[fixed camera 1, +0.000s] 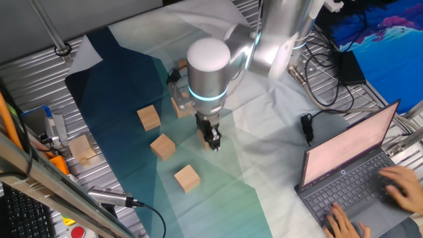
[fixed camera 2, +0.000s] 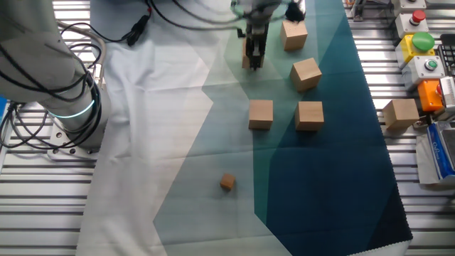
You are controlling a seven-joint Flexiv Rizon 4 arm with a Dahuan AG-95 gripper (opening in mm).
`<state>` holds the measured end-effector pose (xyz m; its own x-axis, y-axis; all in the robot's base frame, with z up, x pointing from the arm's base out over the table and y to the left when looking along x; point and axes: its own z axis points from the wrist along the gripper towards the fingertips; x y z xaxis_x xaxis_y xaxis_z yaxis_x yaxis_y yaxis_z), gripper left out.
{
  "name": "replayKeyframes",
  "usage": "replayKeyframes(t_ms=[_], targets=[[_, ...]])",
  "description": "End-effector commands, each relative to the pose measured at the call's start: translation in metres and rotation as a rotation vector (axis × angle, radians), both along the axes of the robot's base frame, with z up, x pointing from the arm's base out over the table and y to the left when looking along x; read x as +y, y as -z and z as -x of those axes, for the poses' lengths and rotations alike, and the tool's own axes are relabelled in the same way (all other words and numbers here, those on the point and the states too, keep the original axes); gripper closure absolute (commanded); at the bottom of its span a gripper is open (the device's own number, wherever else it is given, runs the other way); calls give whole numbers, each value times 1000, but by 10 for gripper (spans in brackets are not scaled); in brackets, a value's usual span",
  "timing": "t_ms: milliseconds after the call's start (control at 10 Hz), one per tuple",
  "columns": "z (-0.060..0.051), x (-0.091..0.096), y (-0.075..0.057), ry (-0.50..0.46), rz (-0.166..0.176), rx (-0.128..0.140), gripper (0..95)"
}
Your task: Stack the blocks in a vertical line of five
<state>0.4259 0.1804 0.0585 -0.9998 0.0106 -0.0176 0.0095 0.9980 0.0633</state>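
Six tan wooden blocks lie apart, none stacked. Three sit in a loose row on the teal cloth: one (fixed camera 1: 149,118) (fixed camera 2: 310,115), one (fixed camera 1: 162,147) (fixed camera 2: 306,74) and one (fixed camera 1: 187,178) (fixed camera 2: 293,35). A fourth (fixed camera 1: 182,106) (fixed camera 2: 260,114) is partly hidden behind my arm in one fixed view. A fifth is at my gripper, and the sixth lies off the cloth on the metal table edge. My gripper (fixed camera 1: 213,142) (fixed camera 2: 252,60) points down over the cloth beside the middle block, fingers close together, holding nothing.
A much smaller wooden cube (fixed camera 2: 227,183) (fixed camera 1: 180,65) lies alone on the cloth. A laptop (fixed camera 1: 350,172) with a person's hands stands at one side, with cables (fixed camera 1: 324,86) near it. Button boxes (fixed camera 2: 423,50) and tools line the other table edge.
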Motion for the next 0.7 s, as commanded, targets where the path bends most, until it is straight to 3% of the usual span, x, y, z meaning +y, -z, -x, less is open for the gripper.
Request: replayKeyframes(t_ms=[100, 400, 700], targets=[[-8, -2, -3, -12, -8, 7, 950], [-26, -39, -27, -77, -50, 35, 950], [-37, -66, -49, -111, -48, 69, 950]])
